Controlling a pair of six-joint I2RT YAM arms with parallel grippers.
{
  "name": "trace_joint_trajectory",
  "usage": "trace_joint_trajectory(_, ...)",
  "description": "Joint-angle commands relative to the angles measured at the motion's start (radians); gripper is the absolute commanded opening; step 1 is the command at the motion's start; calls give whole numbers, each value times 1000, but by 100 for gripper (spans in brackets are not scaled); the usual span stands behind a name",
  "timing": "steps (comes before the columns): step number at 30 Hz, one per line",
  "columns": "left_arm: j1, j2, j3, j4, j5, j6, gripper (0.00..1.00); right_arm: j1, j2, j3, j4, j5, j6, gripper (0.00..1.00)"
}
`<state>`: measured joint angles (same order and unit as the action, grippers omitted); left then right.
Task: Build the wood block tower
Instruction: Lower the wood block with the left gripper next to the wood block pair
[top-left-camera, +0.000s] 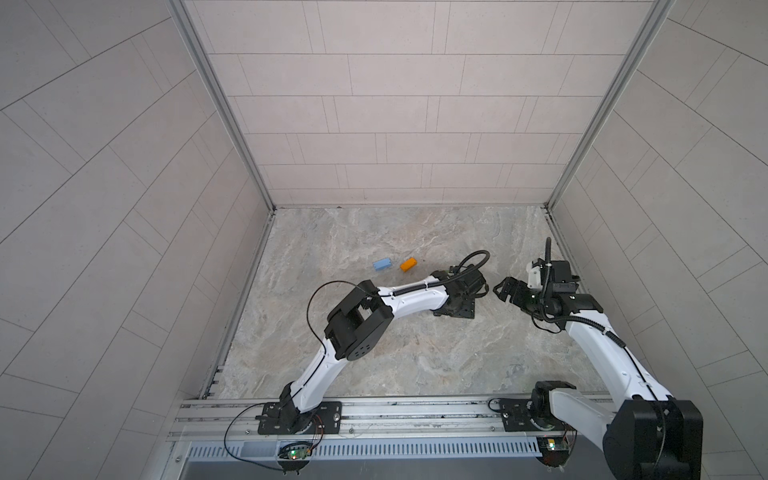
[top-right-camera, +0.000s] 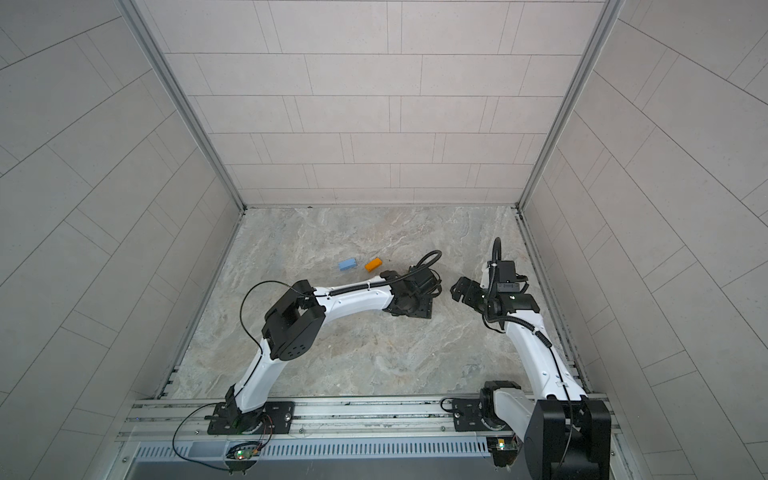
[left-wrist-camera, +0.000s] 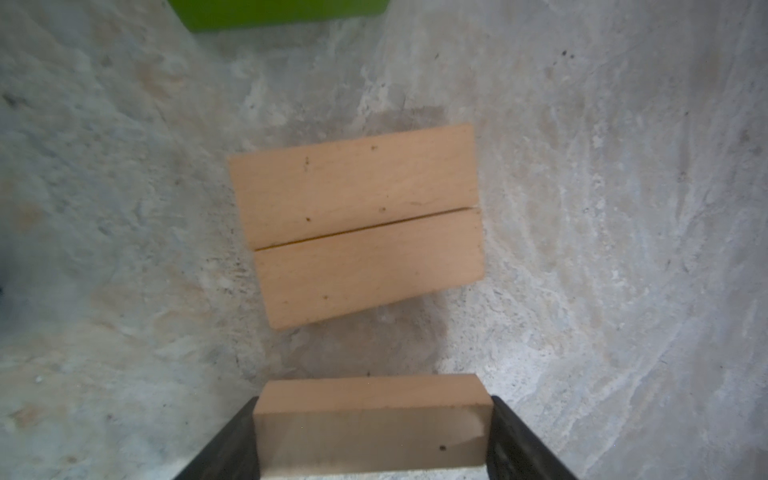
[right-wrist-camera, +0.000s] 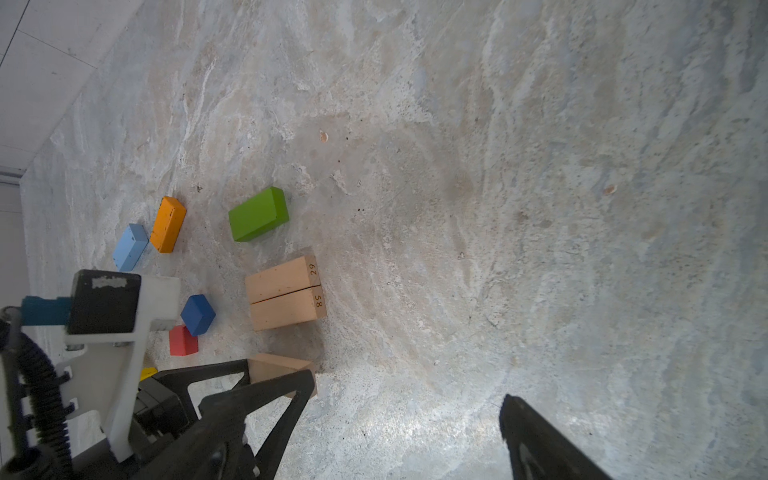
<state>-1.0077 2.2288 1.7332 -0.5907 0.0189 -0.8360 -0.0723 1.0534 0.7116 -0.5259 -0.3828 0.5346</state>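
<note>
Blocks: painted wood, matte, square-edged. The light-blue brick (top-left-camera: 382, 264) and orange brick (top-left-camera: 408, 264) lie just left of frame centre in both top views, near each other and apart. The right wrist view adds a green brick (right-wrist-camera: 257, 214), a blue cube (right-wrist-camera: 198, 314) just beside a red cube (right-wrist-camera: 183, 340), and a yellow sliver (right-wrist-camera: 148, 372) mostly hidden behind my left wrist's camera mount (right-wrist-camera: 137, 316).

Plain wood: bar 29 (right-wrist-camera: 277, 279) and bar 58 (right-wrist-camera: 286, 309) have their numbers stamped on the end faces. They lie flat on the table (top-left-camera: 415, 353), long sides together, with a thin seam and slightly offset ends. The grain is fine, with a few dark specks. These two are all of the tower so far. The table is veined grey-beige stone pattern, faintly glossy.

Left pincer (left-wrist-camera: 372, 432): black fingers clamped on the short ends of a third bar (left-wrist-camera: 370, 399), just beside the pair with a strip of table between. Whether this bar touches the table I cannot tell.

Right pincer (right-wrist-camera: 407, 386): fingers wide apart, only table between them.

Pose, top views: my left arm (top-left-camera: 415, 297) rises from the rail (top-left-camera: 395, 411) at lower left, elbow high. The forearm runs right to frame centre and the wrist turns down, hiding the bars. My right arm (top-left-camera: 602, 353) climbs the right edge from the lower-right base, wrist folded back left. There the right pincer (top-left-camera: 505, 289) points at my left wrist, near but apart.
</note>
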Motion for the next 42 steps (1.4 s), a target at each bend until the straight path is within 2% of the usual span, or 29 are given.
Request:
trace_joint_trajectory(1, -2, 25, 34, -26, -35, 15, 60, -6, -15, -8, -23, -5, -14, 97)
trace_joint_trajectory(15, -1, 56, 70, -40, -39, 11, 65, -9, -15, -8, -25, -5, -19, 97)
trace_joint_trajectory(23, -2, 56, 56, -37, -23, -1, 78, -9, -15, -11, -25, -7, -18, 97)
trace_joint_trajectory(26, -2, 44, 48, -35, -23, -2, 87, -10, -12, -11, -23, -10, -23, 97)
trace_joint_trajectory(30, -1, 14, 21, -16, -34, -1, 99, -9, -2, -8, -20, -25, -25, 97)
trace_joint_trajectory(35, 0, -41, -7, -8, -29, 2, 100, -9, 1, -12, -3, -50, -13, 97)
trace_joint_trajectory(42, 20, -204, -118, 21, -34, 38, 100, 3, 2, -32, 3, -28, -2, 96)
